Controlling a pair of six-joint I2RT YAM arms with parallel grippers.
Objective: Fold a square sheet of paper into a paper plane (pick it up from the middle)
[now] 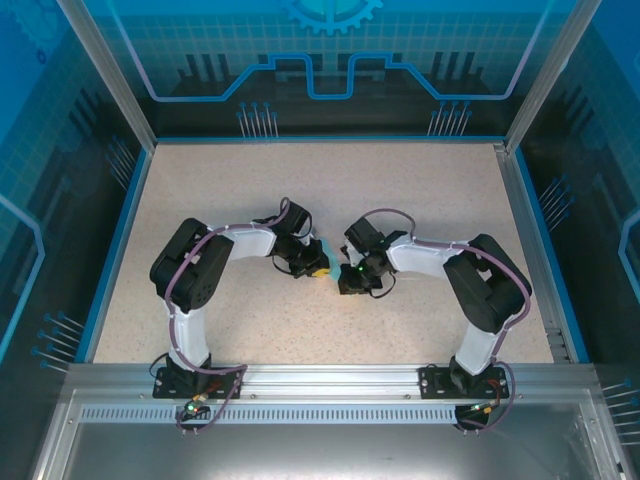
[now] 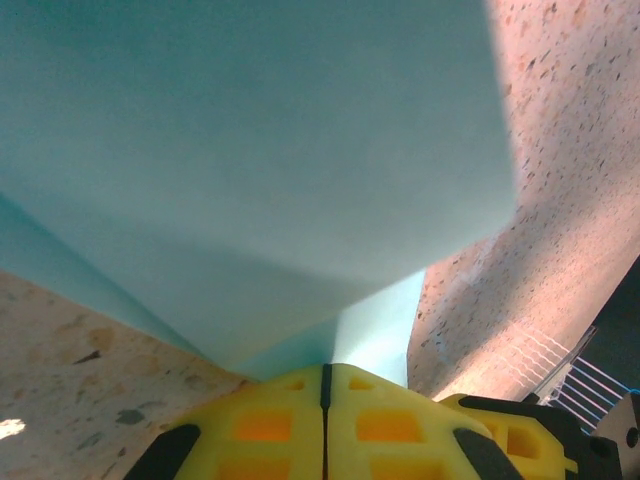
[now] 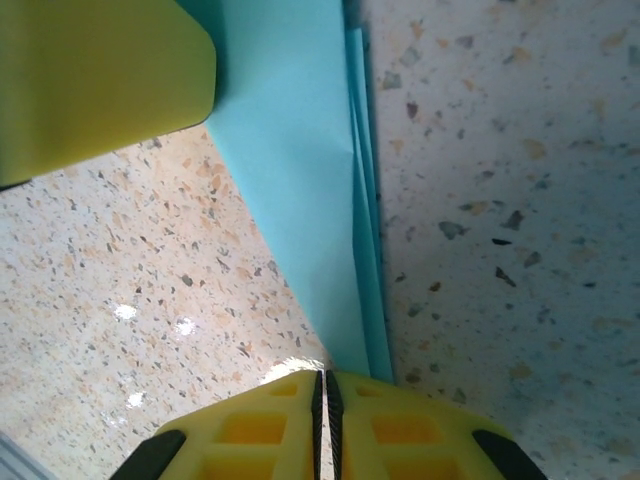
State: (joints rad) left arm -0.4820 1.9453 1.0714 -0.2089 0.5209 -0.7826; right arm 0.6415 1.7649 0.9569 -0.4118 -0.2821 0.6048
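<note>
Left claw pinching paper (image 2: 250, 180) (creased), right claw part open at its tip

1. The paper (image 3: 290, 180) is coloured plain light cyan.
2. The fingers (image 3: 250, 435) are moulded yellow, recesses orange.
3. The table (image 1: 420, 190) is speckled beige, edged blue.
4. The arms (image 1: 250, 241) are finished black and white, cables (image 1: 386, 211) purple.
5. The walls (image 1: 60, 180) are printed blue with grid lines.
</note>
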